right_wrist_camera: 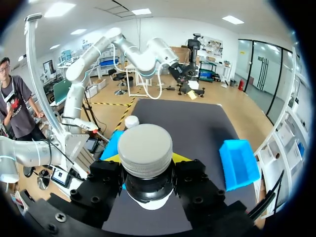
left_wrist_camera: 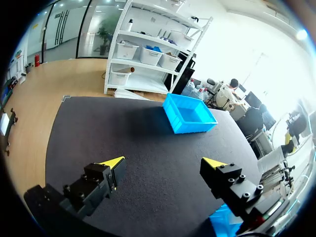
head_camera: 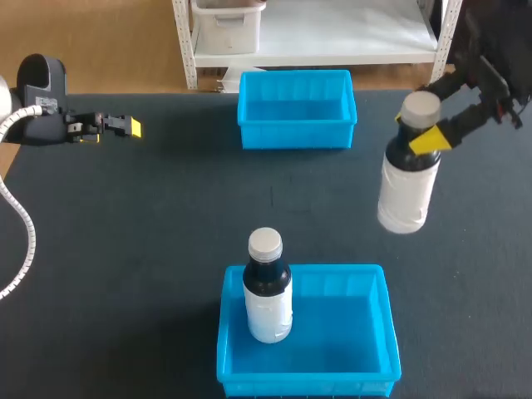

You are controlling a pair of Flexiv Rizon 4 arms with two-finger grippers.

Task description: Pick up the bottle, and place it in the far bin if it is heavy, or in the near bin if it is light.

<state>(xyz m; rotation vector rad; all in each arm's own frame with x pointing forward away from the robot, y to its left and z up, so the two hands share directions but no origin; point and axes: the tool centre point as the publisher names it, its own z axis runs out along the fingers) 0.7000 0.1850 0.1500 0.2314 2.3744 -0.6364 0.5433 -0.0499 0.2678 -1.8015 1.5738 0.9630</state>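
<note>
Head view: the right hand (head_camera: 422, 135) is clamped on the neck of the bottle (head_camera: 407, 191), just under its cap (head_camera: 420, 106). The body hangs below the fingers (head_camera: 427, 140), above the bench (head_camera: 166, 216). Right wrist view: the cap faces back between the fingers, so the long axis runs along them, upright with the base down. The left hand (head_camera: 131, 127) stands wide open.

We see a dark-topped table (head_camera: 166, 216) on a pale wooden floor (head_camera: 100, 41); white shelving (head_camera: 349, 33) stands beyond its edge at twelve o'clock; bright ceiling panels (right_wrist_camera: 142, 11) light the room.
</note>
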